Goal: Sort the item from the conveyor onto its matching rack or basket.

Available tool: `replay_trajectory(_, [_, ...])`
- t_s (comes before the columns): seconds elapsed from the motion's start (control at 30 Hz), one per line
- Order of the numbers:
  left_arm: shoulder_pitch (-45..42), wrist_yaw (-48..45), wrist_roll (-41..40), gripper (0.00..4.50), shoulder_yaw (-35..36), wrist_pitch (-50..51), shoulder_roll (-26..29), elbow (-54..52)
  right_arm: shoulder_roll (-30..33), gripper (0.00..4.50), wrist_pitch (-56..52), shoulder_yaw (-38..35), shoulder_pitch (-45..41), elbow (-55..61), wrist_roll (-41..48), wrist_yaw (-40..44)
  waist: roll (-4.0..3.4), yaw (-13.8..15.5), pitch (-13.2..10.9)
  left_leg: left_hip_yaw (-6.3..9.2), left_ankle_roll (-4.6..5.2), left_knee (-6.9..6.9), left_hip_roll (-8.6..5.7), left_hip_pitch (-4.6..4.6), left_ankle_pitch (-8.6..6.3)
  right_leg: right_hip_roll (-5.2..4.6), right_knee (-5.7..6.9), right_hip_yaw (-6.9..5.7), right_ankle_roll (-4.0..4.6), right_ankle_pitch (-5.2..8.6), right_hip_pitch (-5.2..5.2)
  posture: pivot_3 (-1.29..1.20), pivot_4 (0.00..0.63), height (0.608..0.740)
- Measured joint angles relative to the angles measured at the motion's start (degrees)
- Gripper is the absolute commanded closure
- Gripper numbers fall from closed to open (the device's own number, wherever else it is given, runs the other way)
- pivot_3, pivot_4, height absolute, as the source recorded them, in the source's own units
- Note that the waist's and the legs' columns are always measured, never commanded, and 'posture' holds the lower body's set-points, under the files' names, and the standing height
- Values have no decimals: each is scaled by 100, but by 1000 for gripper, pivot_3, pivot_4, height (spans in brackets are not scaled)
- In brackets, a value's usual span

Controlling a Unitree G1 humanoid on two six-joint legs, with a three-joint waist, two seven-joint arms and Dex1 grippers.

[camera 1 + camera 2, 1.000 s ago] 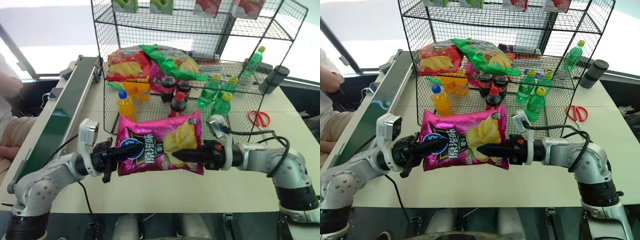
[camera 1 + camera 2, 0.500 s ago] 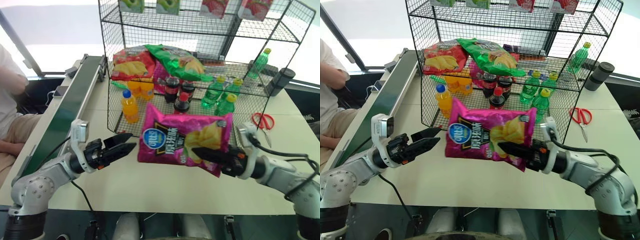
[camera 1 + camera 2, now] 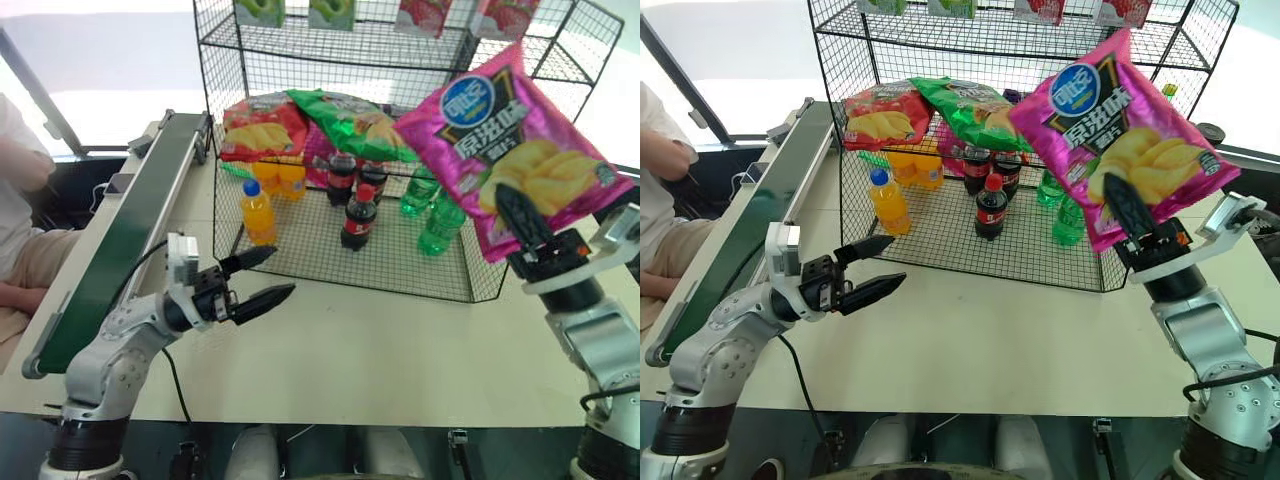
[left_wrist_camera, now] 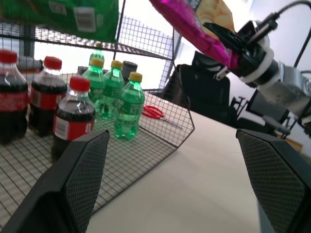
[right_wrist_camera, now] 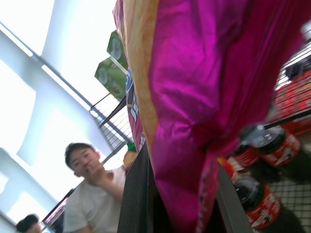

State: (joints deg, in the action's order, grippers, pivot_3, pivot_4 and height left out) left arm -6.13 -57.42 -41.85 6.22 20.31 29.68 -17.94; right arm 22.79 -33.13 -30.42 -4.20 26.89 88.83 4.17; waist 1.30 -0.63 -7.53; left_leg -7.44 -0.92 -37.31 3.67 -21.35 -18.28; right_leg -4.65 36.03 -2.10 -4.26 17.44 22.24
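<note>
The item, a magenta-pink snack bag point(image 3: 510, 150), hangs upright in the air before the right end of the black wire rack point(image 3: 330, 62). My right gripper point(image 3: 512, 215) is shut on the bag's lower part and points upward; the right wrist view has the bag point(image 5: 194, 97) pinched between its fingers point(image 5: 138, 194). Well above the table, my left gripper point(image 3: 275, 272) stands open and empty, pointing at the rack's bottom tier from just in front of it. Along the table's left side runs the dark green conveyor point(image 3: 120, 240), bare where it shows.
A red chip bag point(image 3: 262, 128) and a green chip bag point(image 3: 350, 120) lie on the middle tier. Cola bottles point(image 3: 358, 215), an orange bottle point(image 3: 258, 210) and green bottles point(image 3: 430, 215) stand on the bottom tier. A person point(image 3: 20, 200) sits beyond the conveyor. Red scissors point(image 4: 155, 112) lie right of the rack.
My left gripper let go of the bag and opened. The right gripper swung the bag up and to the right, turning it from flat over the table to upright.
</note>
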Motion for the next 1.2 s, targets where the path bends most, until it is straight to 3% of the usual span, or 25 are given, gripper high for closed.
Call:
replay_trajectory(0.4, [-74,-107,748,72,-100,-980,-137,156,-524,4500,499,325,-304,-270,-357,-1104,-2,-25,-1,-2,5,-1,2,0,12,0,5,0,-30,-17,2,0,150,727])
replay_trajectory(0.97, [179,15,761,72,-97,-1118,-175,94,-1781,4500,1190,966,-140,230,-50,-2404,-6,-57,-3,-2,-1,4,7,2,19,1,11,1,-33,-18,5,0,150,727])
replay_trajectory(1.2, [110,11,809,72,-100,-1233,-173,128,-1428,4500,1382,860,-843,-43,-39,-2436,-8,-43,-3,-3,1,0,6,0,19,1,10,0,-33,-18,5,0,150,727])
